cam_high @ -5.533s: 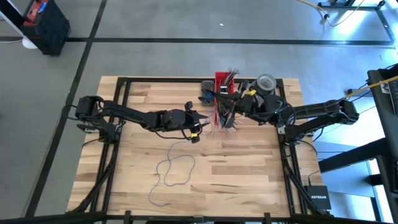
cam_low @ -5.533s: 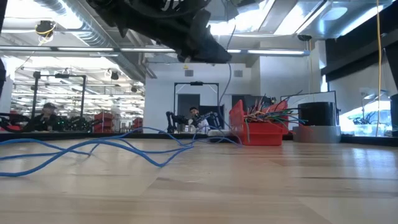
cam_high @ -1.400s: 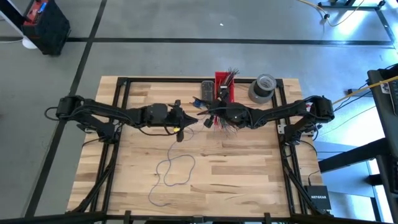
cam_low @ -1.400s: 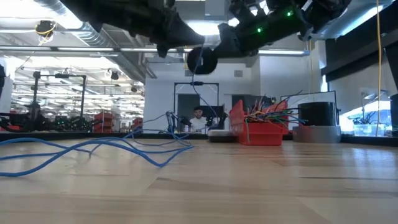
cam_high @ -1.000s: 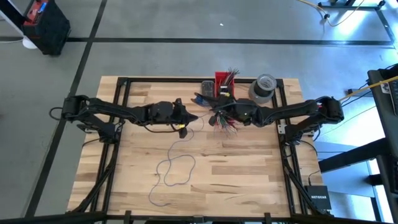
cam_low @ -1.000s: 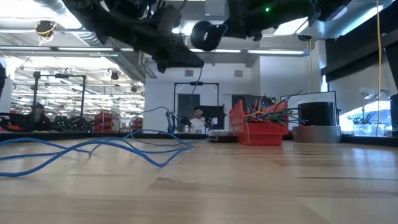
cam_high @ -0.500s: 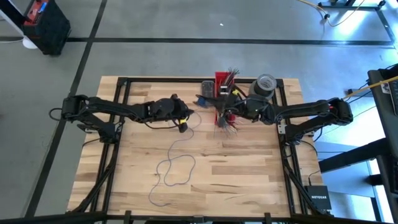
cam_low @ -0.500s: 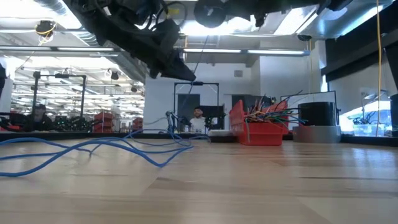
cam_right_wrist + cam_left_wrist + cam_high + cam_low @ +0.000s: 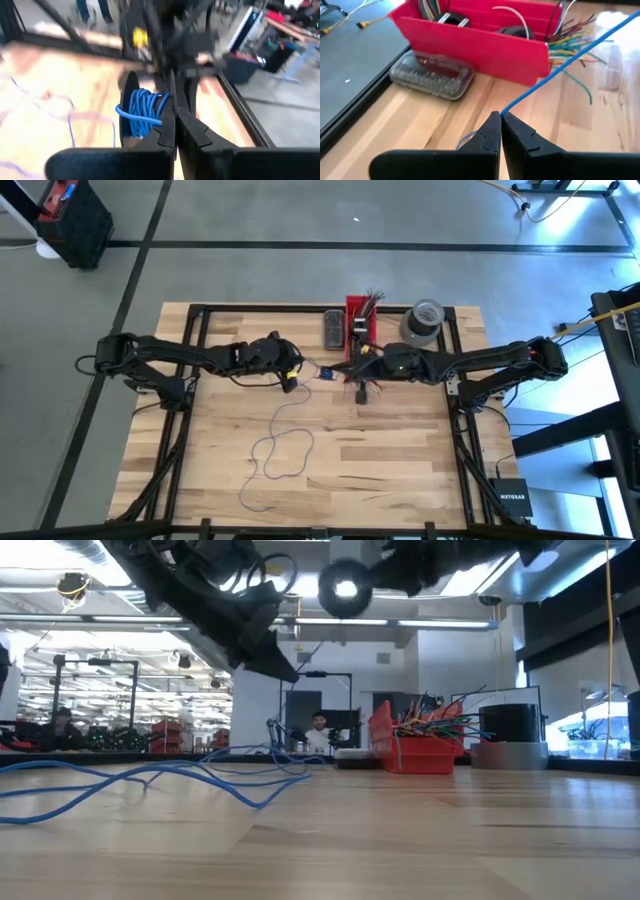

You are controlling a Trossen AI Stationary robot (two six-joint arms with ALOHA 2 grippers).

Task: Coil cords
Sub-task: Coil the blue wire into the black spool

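Tool work first: the left tool (image 9: 500,131) is clenched on the blue cord (image 9: 555,67), which runs taut out of its fingertips toward the red bin (image 9: 470,42). On the high view this tool (image 9: 292,372) sits a little toward 11 o'clock of the table's (image 9: 400,470) middle. The right tool (image 9: 176,131) is clenched as well, pinching a small blue coil (image 9: 146,109) of several turns wound side by side; from above it (image 9: 352,370) lies just at 3 o'clock of the left tool, near the 6 o'clock end of the bin (image 9: 360,320). A clear plastic case (image 9: 432,76) rests against the bin's 9 o'clock side and a grey tape roll (image 9: 423,318) stands at the bin's 3 o'clock.

Progress looks partial. Some turns are already wound and held, with the short stretch between the two tools pulled straight. Most of the cord remains loose: from the left tool it trails toward 6 o'clock and spreads in a wide, wandering loop (image 9: 282,452) on the table, seen from table height as slack blue waves (image 9: 150,778). I judge that this long tail has yet to be drawn in and wrapped. Whether other cords wait beyond this one I cannot tell.
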